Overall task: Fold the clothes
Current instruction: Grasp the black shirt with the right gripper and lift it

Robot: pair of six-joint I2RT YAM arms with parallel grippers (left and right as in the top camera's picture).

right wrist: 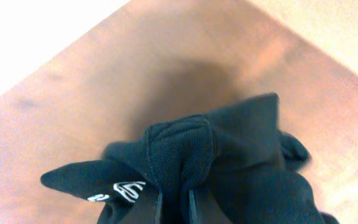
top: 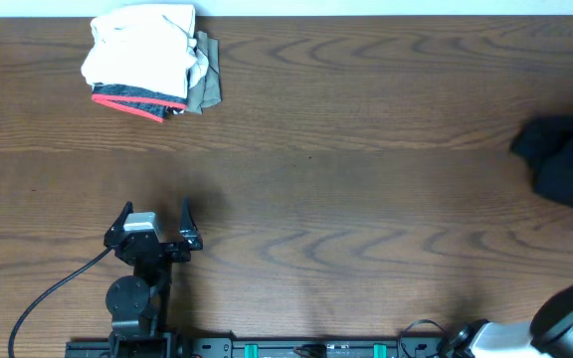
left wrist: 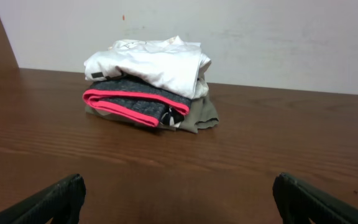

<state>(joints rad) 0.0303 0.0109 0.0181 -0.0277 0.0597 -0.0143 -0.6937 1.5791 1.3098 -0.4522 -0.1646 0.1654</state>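
My right gripper (right wrist: 174, 210) is clamped tight on a ridge of the black shirt (right wrist: 229, 162), fingers nipped together with fabric between them and the small white logo (right wrist: 124, 190) just to one side. The shirt hangs bunched in the air over the wooden table (top: 366, 149), far off to the right of the pile of folded garments (top: 147, 62). My left gripper (top: 156, 211) hangs wide open, holding nothing, on the near side of that pile, well apart and facing it.
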